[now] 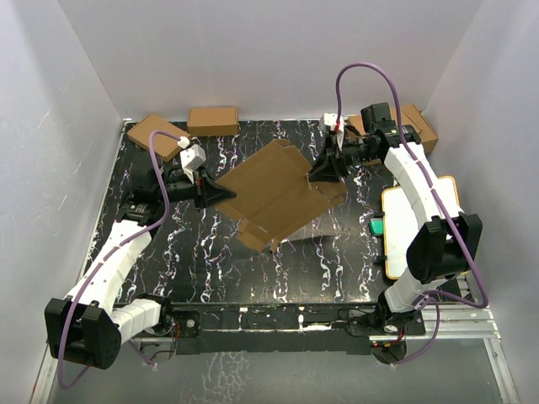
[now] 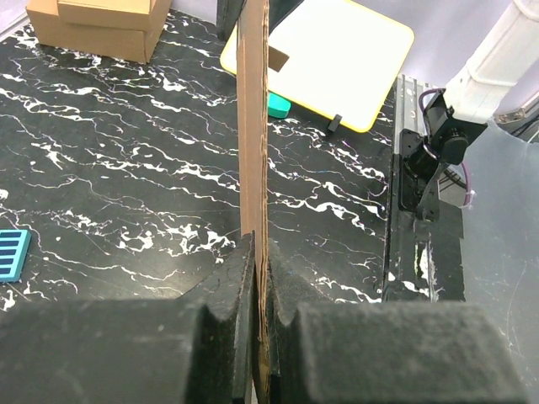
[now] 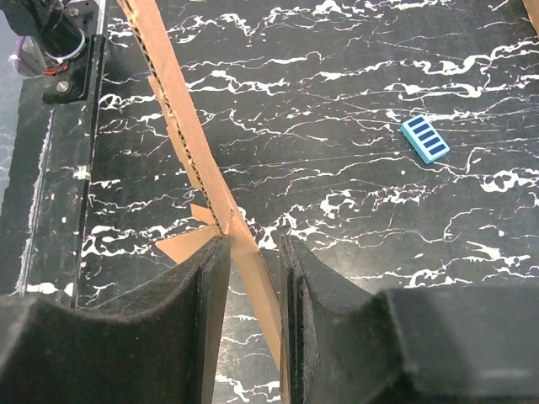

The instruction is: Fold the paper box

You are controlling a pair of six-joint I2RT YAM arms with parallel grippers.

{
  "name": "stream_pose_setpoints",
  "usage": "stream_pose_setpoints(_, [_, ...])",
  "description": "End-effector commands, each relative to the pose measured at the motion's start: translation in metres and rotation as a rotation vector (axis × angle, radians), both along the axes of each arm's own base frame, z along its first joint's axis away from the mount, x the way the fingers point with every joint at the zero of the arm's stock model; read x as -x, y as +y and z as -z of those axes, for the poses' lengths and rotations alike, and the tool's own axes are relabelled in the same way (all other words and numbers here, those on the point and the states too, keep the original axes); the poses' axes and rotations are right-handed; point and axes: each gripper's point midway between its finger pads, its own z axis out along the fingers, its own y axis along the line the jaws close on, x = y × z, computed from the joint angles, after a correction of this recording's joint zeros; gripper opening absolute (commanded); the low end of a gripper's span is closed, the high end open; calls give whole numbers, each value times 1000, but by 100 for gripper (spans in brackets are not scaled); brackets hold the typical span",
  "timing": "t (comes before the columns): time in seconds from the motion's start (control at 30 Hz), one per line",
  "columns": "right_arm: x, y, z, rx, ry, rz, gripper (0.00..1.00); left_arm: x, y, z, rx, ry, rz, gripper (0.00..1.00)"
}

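Left fingers (image 2: 240, 273): one pair, matte black and blocky with a grainy surface, clamped tight on the left edge of the paper box (image 1: 278, 194).
Right fingers (image 3: 215, 278): one pair, same black blocks, standing slightly apart; the sheet's right edge slants through the gap and is not squeezed.
Worktop (image 1: 210, 252): one, glossy black with white marble veining.
Paper box: one, plain brown corrugated cardboard. It is still an unfolded die-cut sheet with creases, flaps and a notched outline. It spans the middle of the worktop between the two pairs of fingers. Both wrist views show it edge-on, the right one showing it bowed with its fluted core visible.
Board (image 1: 402, 240): one, a white rounded rectangle with a yellow rim, lying flat at the right of the worktop.
Closed boxes: four, thin brown cardboard rectangles. Two (image 1: 157, 135) (image 1: 212, 120) lie side by side at the far left, two (image 2: 93, 21) are stacked at the far right.
Teal piece (image 1: 376, 225): one, small, just beside the board's left rim.
Blue block (image 3: 425, 139): one, a small light-blue rectangle with five dark bars, lying on the worktop.
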Motion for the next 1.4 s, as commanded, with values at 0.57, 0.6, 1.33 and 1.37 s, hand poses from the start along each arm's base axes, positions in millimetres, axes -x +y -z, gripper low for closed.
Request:
stream_pose_setpoints(0.57, [12, 17, -13, -97, -125, -156, 27, 11, -7, -13, 45, -29, 118, 0])
stream_pose_setpoints(0.6, [13, 17, -14, -100, -123, -159, 25, 11, -7, -13, 45, -28, 118, 0])
stream_pose_setpoints(1.33, [9, 17, -5, -76, -64, -118, 8, 1, -5, -9, 16, -37, 81, 0])
stream_pose_setpoints(1.37, [7, 16, -3, -73, -57, -107, 8, -1, -5, -9, 12, -39, 74, 0])
